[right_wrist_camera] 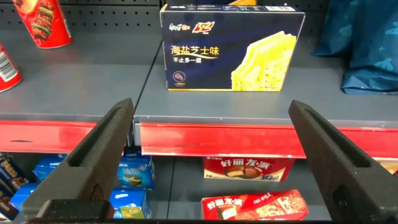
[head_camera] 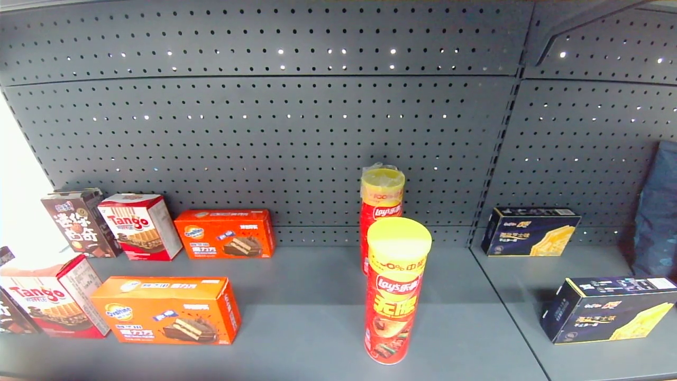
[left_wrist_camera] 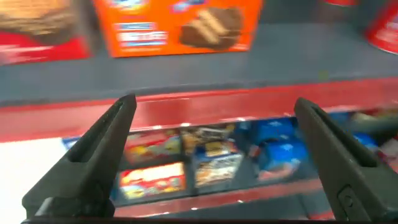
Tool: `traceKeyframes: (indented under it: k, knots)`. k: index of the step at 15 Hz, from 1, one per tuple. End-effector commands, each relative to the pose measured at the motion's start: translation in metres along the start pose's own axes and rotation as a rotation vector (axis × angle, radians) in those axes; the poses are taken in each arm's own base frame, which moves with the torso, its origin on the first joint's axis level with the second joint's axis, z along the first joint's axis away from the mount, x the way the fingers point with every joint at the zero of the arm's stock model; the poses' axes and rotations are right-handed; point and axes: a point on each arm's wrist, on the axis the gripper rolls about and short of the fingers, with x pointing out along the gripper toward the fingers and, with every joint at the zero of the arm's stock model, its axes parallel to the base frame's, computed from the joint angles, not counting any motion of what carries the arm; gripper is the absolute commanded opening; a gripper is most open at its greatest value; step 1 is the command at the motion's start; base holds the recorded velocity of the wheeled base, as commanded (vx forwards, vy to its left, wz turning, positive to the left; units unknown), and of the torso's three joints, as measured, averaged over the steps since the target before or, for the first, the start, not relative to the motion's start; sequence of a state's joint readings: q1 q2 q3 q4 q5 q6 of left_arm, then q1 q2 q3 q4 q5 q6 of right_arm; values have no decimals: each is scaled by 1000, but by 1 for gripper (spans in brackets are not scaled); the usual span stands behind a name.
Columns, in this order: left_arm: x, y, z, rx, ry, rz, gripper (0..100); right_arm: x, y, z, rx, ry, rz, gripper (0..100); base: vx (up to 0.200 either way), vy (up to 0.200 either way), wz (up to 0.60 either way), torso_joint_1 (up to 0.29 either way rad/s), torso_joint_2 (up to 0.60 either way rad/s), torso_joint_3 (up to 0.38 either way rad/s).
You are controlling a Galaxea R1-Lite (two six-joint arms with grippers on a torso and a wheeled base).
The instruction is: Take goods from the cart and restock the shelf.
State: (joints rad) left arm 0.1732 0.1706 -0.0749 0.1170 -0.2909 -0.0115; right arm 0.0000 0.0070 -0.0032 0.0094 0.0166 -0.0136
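Shelf point(head_camera: 317, 312) noted as partly stocked. A front chip can point(head_camera: 394, 291) is stood upright near the middle, a rear chip can point(head_camera: 381, 203) just behind it. Two orange boxes point(head_camera: 166, 309) and two wafer boxes point(head_camera: 142, 226) are set to the left, with a brown box point(head_camera: 80, 222) at the far back left. Two dark blue boxes point(head_camera: 608, 308) are placed on the right section, well apart, a blue bag point(head_camera: 656, 211) beside them. Left gripper point(left_wrist_camera: 214, 104) is held spread wide with nothing between its fingers, before the red shelf edge point(left_wrist_camera: 205, 115) (an orange box sits above it). Right gripper point(right_wrist_camera: 210, 107) is likewise spread and bare, faced toward a dark blue box.
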Motion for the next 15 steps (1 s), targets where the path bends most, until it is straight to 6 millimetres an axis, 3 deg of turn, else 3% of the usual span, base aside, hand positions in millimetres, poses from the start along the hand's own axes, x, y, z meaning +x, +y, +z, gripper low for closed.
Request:
traceKeyframes:
  k: [1, 3, 9, 10, 15]
  knots:
    - [-1, 2, 0, 2, -14, 119, 100, 0, 0, 0, 0, 2, 0, 100, 0, 0, 0, 0, 0, 0]
    - [-4, 4, 0, 7, -37, 232, 100, 0, 0, 0, 0, 2, 0, 100, 0, 0, 0, 0, 0, 0]
    - [-6, 6, -4, 75, -54, 279, 100, 0, 0, 0, 0, 2, 0, 100, 0, 0, 0, 0, 0, 0]
    - [-4, 10, -4, 111, -88, 384, 100, 0, 0, 0, 0, 2, 0, 100, 0, 0, 0, 0, 0, 0]
    - [0, 6, -11, 72, -68, 155, 100, 0, 0, 0, 0, 2, 0, 100, 0, 0, 0, 0, 0, 0]
